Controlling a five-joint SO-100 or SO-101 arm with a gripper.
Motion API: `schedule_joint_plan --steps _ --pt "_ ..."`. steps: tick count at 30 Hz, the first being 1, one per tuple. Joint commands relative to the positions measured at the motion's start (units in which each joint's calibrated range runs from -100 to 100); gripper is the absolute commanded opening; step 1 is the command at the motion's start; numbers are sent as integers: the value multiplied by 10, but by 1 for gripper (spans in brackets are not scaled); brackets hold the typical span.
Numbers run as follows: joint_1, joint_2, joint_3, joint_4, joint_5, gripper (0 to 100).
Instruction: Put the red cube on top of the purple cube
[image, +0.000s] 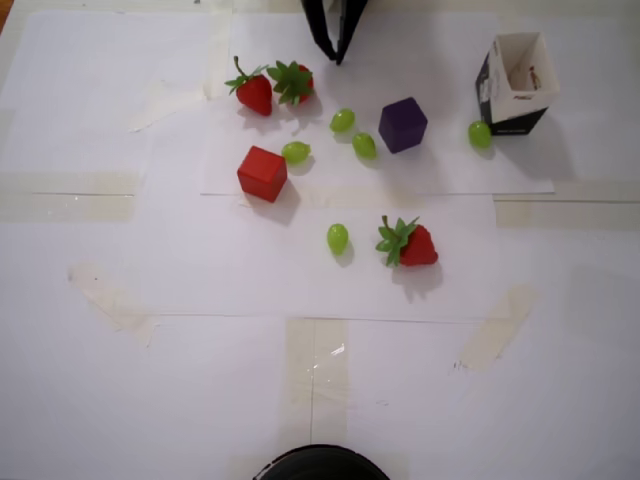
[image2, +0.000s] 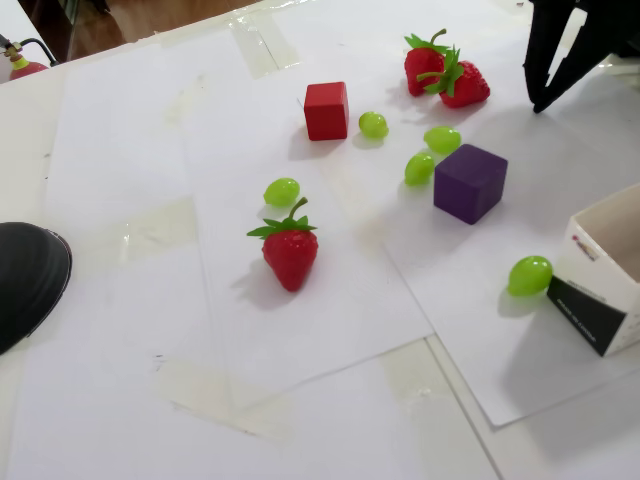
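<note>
Gripper at top edge of overhead view, jaws parted a bit, empty, nothing held. Pre-grasp step imo. Red cube sits on paper w/ a grape just beside it; purple cube well apart to the right. Next I'd need to swing over red cube, avoid nudging grape & strawberries.

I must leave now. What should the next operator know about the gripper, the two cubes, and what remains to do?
Gripper: open and empty, hanging at the top edge of the overhead view, touching nothing.
Red cube: on the paper, left of centre in the overhead view, with a green grape close beside it.
Purple cube: on the paper, to the right, nothing on top.
Done: nothing yet.
Left: grasp the red cube, carry it over, place it on the purple cube.
</note>
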Motion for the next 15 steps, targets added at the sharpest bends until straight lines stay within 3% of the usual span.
schedule_joint_plan --steps 1,10,15 --pt "1 3 -9 3 6 0" --pt "60 4 -156 66 -2 0" --pt "66 4 -228 45 -21 0"
